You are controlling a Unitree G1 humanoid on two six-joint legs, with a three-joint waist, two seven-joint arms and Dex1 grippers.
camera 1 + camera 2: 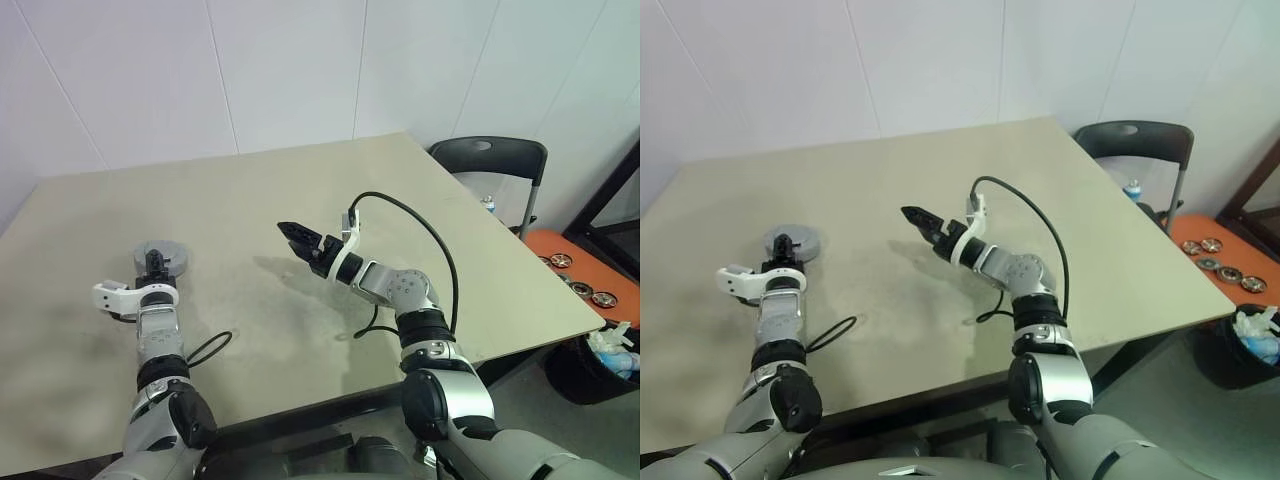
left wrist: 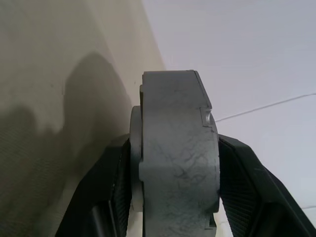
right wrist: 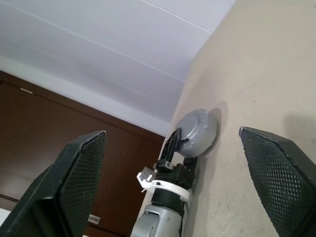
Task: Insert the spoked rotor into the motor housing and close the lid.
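gripping lid [image 2: 177,158], left hand [image 1: 154,262]; right hand [image 1: 292,233] open.

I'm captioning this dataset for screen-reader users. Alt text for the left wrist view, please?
The left gripper clamps a round grey metal part edge-on between its two black fingers. Behind it are the beige table and a white wall.
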